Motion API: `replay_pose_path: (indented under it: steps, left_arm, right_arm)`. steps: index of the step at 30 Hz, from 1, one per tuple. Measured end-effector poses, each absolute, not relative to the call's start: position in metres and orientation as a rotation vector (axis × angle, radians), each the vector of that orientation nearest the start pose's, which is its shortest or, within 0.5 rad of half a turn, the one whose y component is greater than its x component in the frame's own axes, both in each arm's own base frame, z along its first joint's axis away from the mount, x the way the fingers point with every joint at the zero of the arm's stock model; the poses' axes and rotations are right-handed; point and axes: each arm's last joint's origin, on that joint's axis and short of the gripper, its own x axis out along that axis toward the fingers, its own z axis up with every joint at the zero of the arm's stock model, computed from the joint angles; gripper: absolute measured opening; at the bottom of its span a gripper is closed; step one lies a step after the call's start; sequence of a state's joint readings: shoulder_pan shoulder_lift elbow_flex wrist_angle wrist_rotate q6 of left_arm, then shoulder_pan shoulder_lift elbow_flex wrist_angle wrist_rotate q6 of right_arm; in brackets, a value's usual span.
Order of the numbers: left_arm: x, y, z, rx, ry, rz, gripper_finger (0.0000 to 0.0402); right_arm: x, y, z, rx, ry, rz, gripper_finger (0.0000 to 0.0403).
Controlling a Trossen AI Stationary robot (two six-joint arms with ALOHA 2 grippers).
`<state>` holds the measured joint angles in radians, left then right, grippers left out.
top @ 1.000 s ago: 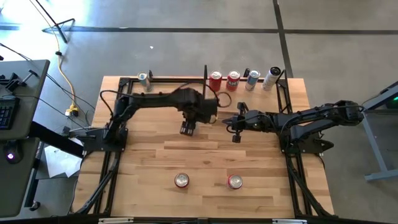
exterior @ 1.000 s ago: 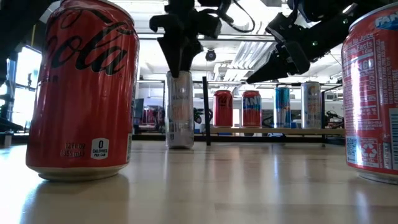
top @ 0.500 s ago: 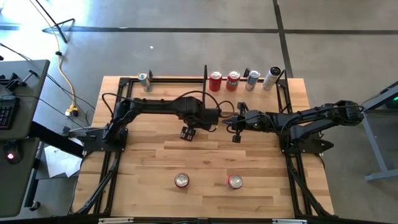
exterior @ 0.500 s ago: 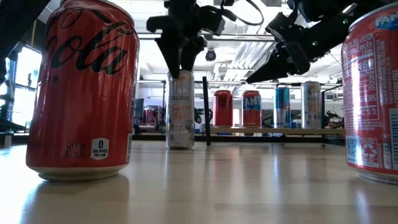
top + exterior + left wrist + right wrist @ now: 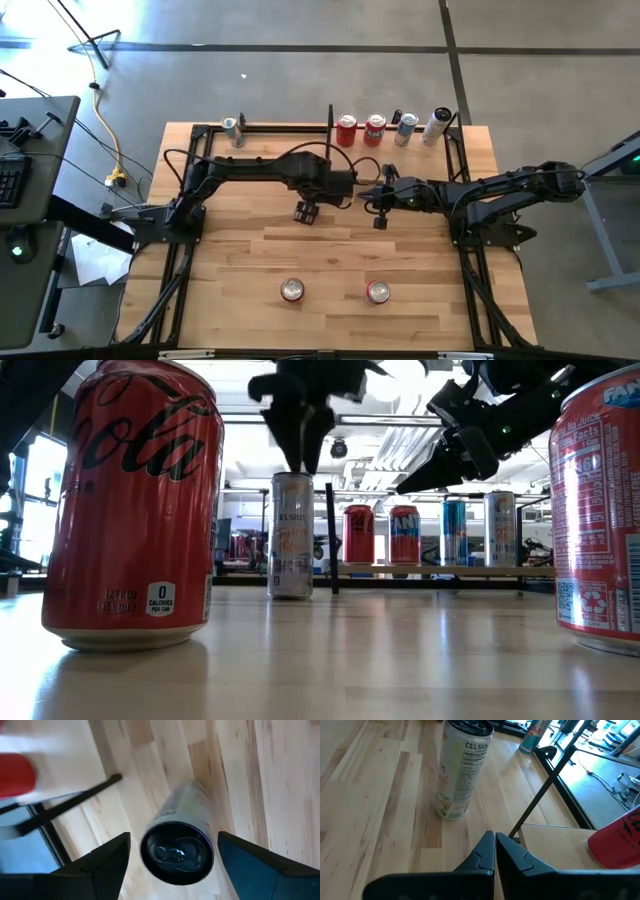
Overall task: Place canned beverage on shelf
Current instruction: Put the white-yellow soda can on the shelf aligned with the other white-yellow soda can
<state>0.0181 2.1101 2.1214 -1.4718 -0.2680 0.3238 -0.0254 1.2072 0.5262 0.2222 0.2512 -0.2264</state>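
Left pincer (image 5: 170, 855) of mine is hovering directly above a tall white Celsius can (image 5: 180, 837), fingers spread apart on either side of its dark top without touching it. That can (image 5: 291, 535) is standing upright on the pale wooden table (image 5: 330, 250), just beside the upright black divider of the low light-wood shelf (image 5: 440, 571). My right pincer (image 5: 495, 845) is waiting nearby, fingers pressed together.

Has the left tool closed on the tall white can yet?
No. In the left wrist view the left tool is open, its fingers spread well clear on either side of the tall white can below.
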Motion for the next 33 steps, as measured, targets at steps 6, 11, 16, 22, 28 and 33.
replay_pose_path:
  steps: [6, 11, 16, 22, 28, 33]
  left_arm:
    - [0.407, 0.015, 0.324, 0.399, 1.433, 0.008, 0.0287]
    - [0.388, 0.006, 0.346, 0.302, 1.392, -0.051, 0.0258]
    - [0.351, -0.004, 0.374, 0.246, 1.203, -0.032, 0.017]
    - [0.288, -0.017, 0.365, 0.192, 0.92, -0.006, 0.0047]
    - [0.231, -0.017, 0.296, 0.135, 0.688, 0.119, 0.0012]
    - [0.207, -0.01, 0.237, 0.082, 0.493, 0.158, 0.0006]
  right_arm:
    - [0.24, -0.013, 0.2, -0.273, 0.487, -0.219, 0.0]
    - [0.236, -0.014, 0.196, -0.325, 0.562, -0.24, 0.0]
    - [0.228, -0.015, 0.197, -0.337, 0.609, -0.266, 0.0]
    - [0.23, -0.013, 0.196, -0.297, 0.463, -0.161, 0.0]
    - [0.225, -0.014, 0.182, -0.209, 0.296, -0.136, 0.0]
    - [0.235, -0.014, 0.182, -0.143, 0.254, -0.133, 0.0]
